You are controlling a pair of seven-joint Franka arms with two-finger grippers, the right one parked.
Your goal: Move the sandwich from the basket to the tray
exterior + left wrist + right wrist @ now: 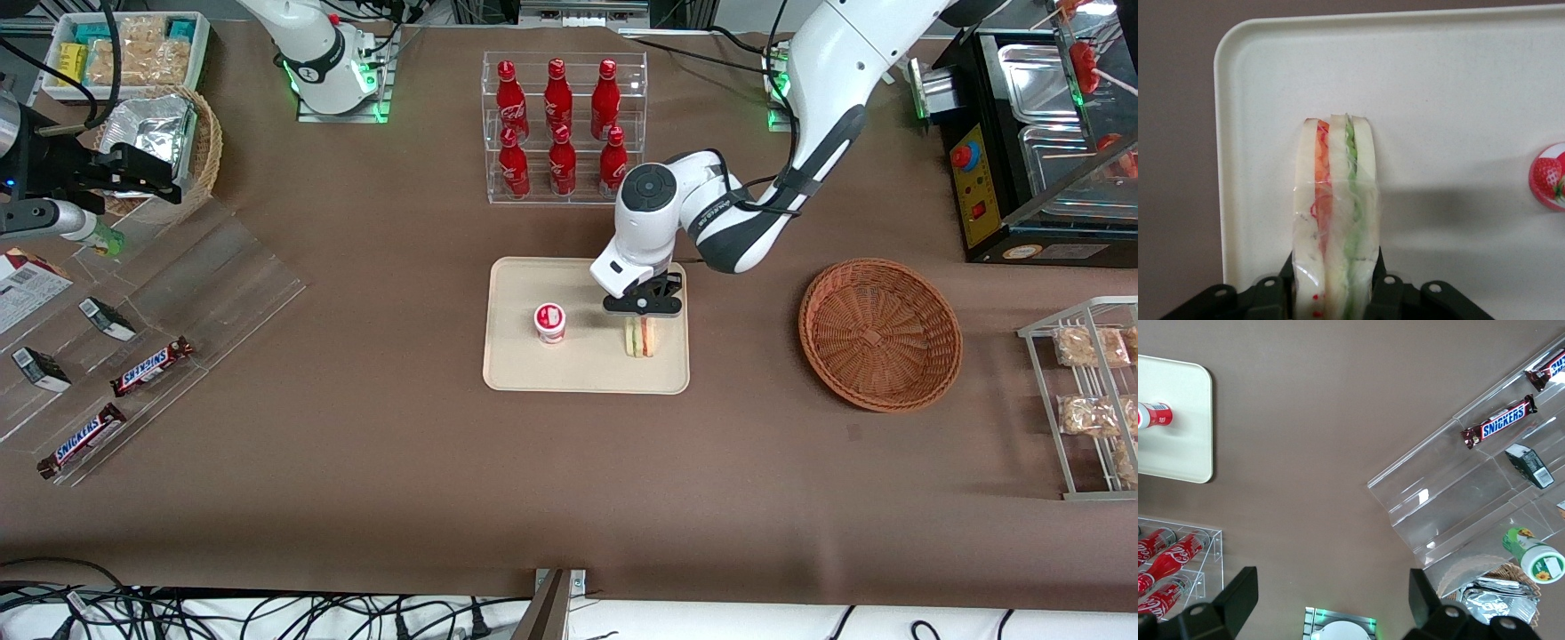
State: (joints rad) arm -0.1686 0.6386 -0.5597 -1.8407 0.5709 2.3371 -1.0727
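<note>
The claw point(642, 318) sits low over the tray point(518, 369), its fingers point(1286, 280) opening on both sides of the sandwich point(639, 337), which stands on edge on the tray. A strawberry-lidded cup point(550, 322) shares the tray, apart from it. The basket point(880, 333) lies toward the working arm's end.

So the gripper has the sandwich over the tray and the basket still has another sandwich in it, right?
Not quite. The basket is empty, as the front view shows. And the gripper is letting go of the sandwich on the tray.
</note>
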